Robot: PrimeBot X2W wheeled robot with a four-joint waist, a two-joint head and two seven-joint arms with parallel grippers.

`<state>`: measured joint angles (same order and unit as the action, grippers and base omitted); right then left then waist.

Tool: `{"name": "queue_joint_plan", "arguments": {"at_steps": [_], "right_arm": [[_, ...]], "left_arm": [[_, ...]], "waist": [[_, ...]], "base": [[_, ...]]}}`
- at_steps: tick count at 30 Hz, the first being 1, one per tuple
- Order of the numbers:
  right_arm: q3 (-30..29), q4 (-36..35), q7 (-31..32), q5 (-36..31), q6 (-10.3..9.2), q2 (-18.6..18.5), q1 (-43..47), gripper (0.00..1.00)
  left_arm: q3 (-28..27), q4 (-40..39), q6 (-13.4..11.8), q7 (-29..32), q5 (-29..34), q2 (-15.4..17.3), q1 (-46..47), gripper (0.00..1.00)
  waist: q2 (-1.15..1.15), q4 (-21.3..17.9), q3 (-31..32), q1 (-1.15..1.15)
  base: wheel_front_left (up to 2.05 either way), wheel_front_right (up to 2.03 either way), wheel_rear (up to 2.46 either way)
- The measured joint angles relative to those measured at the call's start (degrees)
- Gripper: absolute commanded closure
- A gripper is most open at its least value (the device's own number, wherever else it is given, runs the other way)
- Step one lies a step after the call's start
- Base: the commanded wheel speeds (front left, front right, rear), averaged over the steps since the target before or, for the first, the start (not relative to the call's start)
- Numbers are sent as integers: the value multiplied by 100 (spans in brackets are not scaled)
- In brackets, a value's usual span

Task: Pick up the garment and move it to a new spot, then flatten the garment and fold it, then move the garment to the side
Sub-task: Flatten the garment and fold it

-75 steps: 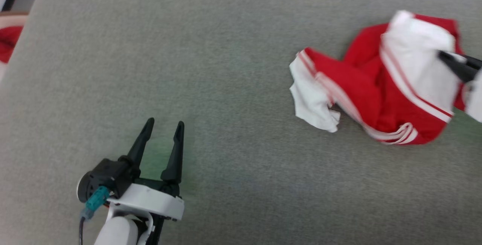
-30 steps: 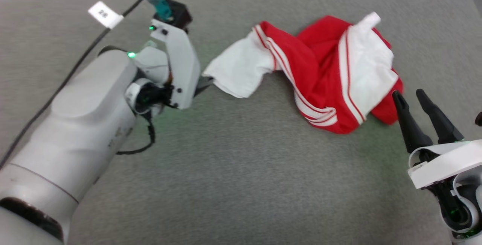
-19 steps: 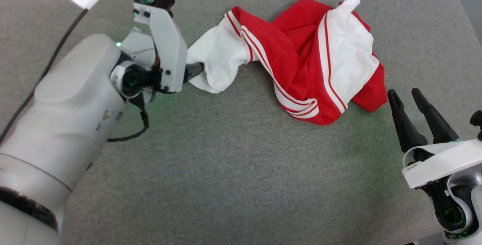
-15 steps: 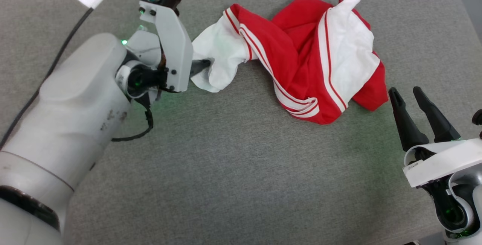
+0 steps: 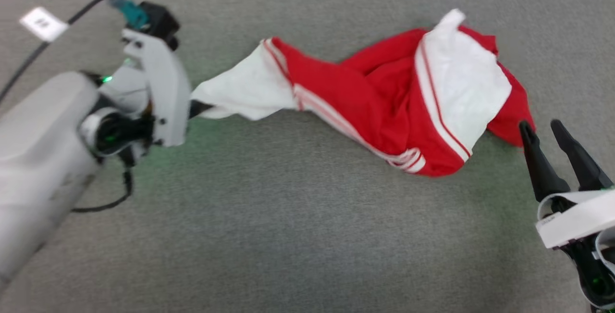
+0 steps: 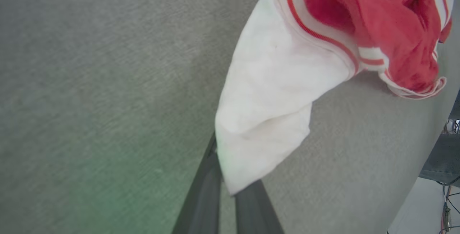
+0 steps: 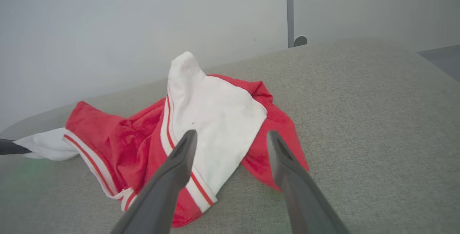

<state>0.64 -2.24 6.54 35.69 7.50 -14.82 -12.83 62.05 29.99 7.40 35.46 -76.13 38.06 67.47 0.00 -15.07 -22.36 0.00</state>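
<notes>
The garment [image 5: 379,101], a red shirt with white sleeves and striped bands, lies crumpled on the grey cloth-covered surface [image 5: 288,236]. My left gripper [image 5: 198,108] is shut on the tip of one white sleeve [image 5: 240,89], which is stretched out to the left. In the left wrist view the sleeve end [image 6: 262,119] sits pinched between my two fingers [image 6: 205,198]. My right gripper [image 5: 543,128] stands open at the right, just short of the garment's red edge, holding nothing. The right wrist view shows the other white sleeve [image 7: 212,119] ahead of the open fingertips [image 7: 185,147].
The grey surface runs wide in front of the garment and to the left. A cable with a white tag [image 5: 42,23] trails from my left arm. A pale wall [image 7: 143,29] rises behind the surface, whose right edge drops off [image 6: 424,191].
My left gripper has shut on the white sleeve tip and pulled it leftward, stretching the garment out. The right gripper stays open beside the garment. The head view has also shifted.
</notes>
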Motion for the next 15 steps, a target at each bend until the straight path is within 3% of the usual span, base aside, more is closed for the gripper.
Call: {"name": "queue_joint_plan", "arguments": {"at_steps": [7,15], "right_arm": [[-271,-238,226,-63,0,10,179,0],[-379,-408,410,-144,0,52,221,0]], "left_arm": [[-78,-274,-3,131,-258,761,-304,100],[41,-145,-207,108,-185,1010,-591,100]], "waist": [[0,279,219,0],[0,329,278,0]], "base": [[0,0,0],[0,0,0]]}}
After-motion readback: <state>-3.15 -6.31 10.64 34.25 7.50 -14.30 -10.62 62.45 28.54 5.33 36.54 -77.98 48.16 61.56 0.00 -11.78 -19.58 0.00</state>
